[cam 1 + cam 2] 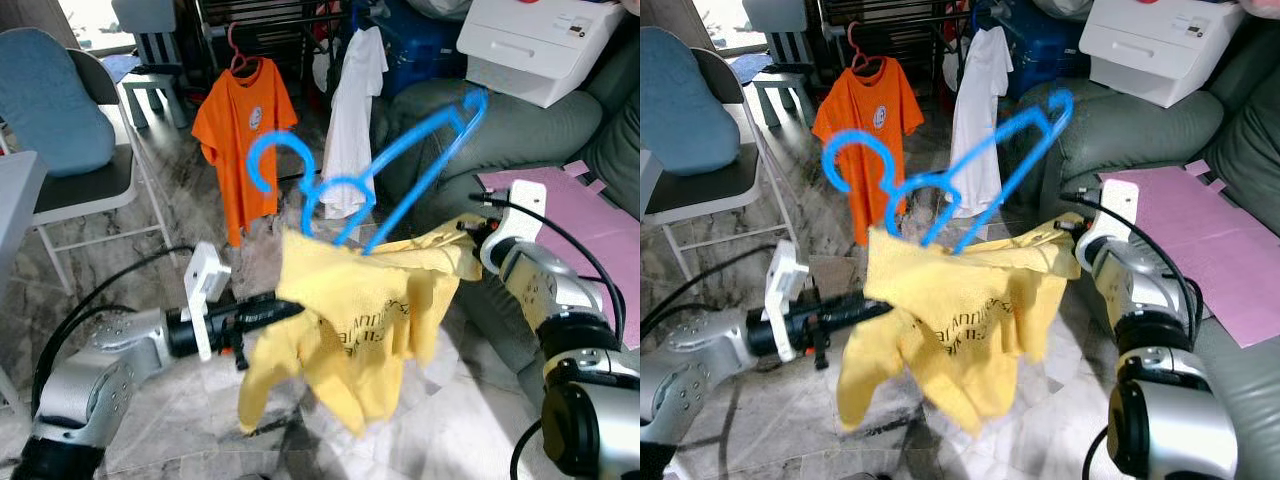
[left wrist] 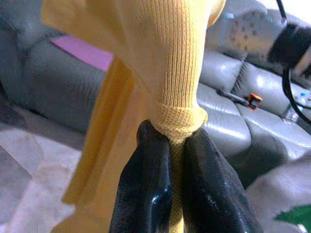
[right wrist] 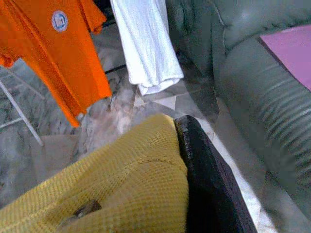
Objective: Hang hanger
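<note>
Pinched tight, the left gripper (image 2: pixel 177 145) clamps its two glossy black fingers (image 2: pixel 146 194) on a ribbed, rolled hem of the yellow shirt (image 1: pixel 350 330), with knit cloth bulging out between them. Across from it, the right gripper (image 3: pixel 187 160) presses one matte black finger (image 3: pixel 206 189) against the waffle-textured yellow fabric; how far its fingers are parted cannot be told. Between the two arms the yellow shirt hangs in soft folds, dark printed lettering across its front. A blue hanger (image 1: pixel 400 170) of thin, smooth plastic rises tilted out of the shirt's top, its curled hook (image 1: pixel 272 158) up on the robot's left and one long arm slanting up towards the grey sofa (image 1: pixel 520 130). Behind, an orange T-shirt (image 1: pixel 243 130) hangs on a red hanger (image 1: pixel 238 55) and a white shirt (image 1: pixel 352 110) droops beside it. Marble-patterned floor (image 1: pixel 150 250) lies below. A pink sheet (image 1: pixel 590 190) rests flat on the sofa seat.
</note>
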`<state>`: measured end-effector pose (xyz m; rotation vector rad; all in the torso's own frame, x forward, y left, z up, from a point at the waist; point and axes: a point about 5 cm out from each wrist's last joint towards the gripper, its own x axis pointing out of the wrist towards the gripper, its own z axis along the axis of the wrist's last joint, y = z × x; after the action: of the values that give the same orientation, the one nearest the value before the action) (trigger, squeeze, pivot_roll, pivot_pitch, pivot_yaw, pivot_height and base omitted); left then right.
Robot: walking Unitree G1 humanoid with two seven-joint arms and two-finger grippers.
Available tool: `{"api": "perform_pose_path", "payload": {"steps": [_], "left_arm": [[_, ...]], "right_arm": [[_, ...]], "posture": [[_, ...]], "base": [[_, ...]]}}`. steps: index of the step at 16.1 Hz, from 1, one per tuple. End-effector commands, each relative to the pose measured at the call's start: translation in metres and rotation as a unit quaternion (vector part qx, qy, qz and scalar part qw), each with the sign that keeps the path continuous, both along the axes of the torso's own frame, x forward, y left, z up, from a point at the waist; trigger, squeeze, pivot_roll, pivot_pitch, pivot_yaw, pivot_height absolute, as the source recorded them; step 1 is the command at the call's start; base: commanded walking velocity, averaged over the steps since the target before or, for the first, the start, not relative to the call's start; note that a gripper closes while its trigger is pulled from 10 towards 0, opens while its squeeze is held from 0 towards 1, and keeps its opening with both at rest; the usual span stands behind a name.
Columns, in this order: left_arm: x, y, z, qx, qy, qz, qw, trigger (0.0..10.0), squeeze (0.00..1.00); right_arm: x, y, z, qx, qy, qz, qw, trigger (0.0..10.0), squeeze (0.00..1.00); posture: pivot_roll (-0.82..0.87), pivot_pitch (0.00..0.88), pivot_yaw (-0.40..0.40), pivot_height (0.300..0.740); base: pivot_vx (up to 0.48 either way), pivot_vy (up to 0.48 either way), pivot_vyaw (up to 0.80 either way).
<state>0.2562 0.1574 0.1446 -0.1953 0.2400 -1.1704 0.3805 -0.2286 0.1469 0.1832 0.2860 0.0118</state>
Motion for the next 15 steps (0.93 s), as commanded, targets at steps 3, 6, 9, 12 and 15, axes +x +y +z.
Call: {"api": "perform_pose_path", "payload": {"steps": [3, 6, 9, 12, 15], "left_arm": [[-0.009, 0.007, -0.003, 0.014, 0.010, -0.020, 1.000, 10.0, 0.00], [-0.012, 0.009, -0.012, 0.026, 0.023, -0.028, 0.999, 10.0, 0.00], [-0.015, 0.009, -0.017, 0.029, 0.036, -0.036, 0.998, 10.0, 0.00], [-0.018, 0.016, -0.026, 0.052, 0.044, -0.035, 0.997, 10.0, 0.00], [-0.014, 0.020, -0.035, 0.051, 0.052, -0.008, 0.997, 10.0, 0.00]], "right_arm": [[0.004, -0.023, 0.024, -0.013, -0.039, -0.053, 0.998, 0.0, 0.00], [0.011, -0.030, 0.046, -0.020, -0.070, -0.069, 0.995, 0.0, 0.00], [0.014, -0.035, 0.057, -0.028, -0.084, -0.075, 0.993, 0.0, 0.00], [0.016, -0.038, 0.069, -0.031, -0.103, -0.080, 0.991, 0.0, 0.00], [0.018, -0.036, 0.073, -0.031, -0.118, -0.077, 0.990, 0.0, 0.00]], "posture": [[-0.13, 0.051, -0.004, 0.740], [-0.14, 0.053, 0.000, 0.740], [-0.14, 0.054, -0.002, 0.740], [-0.14, 0.053, -0.001, 0.740], [-0.14, 0.051, -0.002, 0.740]], "base": [[0.000, 0.000, 0.00], [0.000, 0.000, 0.00], [0.000, 0.000, 0.00], [0.000, 0.000, 0.00], [0.000, 0.000, 0.00]]}}
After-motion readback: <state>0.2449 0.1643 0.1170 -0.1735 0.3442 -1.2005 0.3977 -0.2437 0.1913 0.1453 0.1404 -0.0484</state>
